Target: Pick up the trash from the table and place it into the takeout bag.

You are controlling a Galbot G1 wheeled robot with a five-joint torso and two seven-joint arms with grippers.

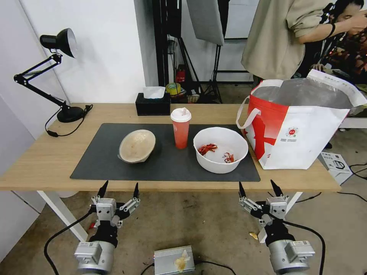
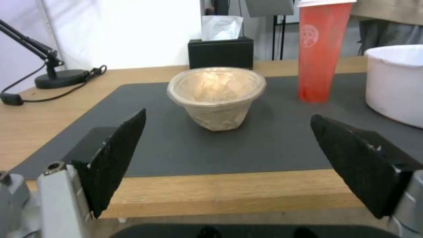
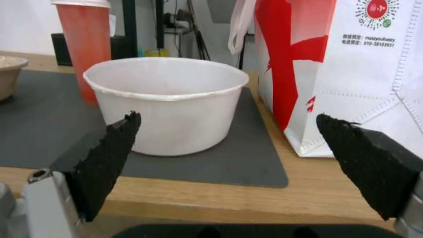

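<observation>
On the table's dark grey mat lie three pieces of trash. A beige stained bowl is at the left, an orange-red cup with a white lid in the middle, and a white round bowl with red scraps at the right. The white-and-red takeout bag stands open on the table's right end. My left gripper and right gripper hang open and empty at the table's front edge, facing the beige bowl and the white bowl.
A black tissue box sits behind the mat and a black desk lamp at the back left with its cord on the tabletop. A person stands behind the bag. A grey box and cables lie on the floor between my arms.
</observation>
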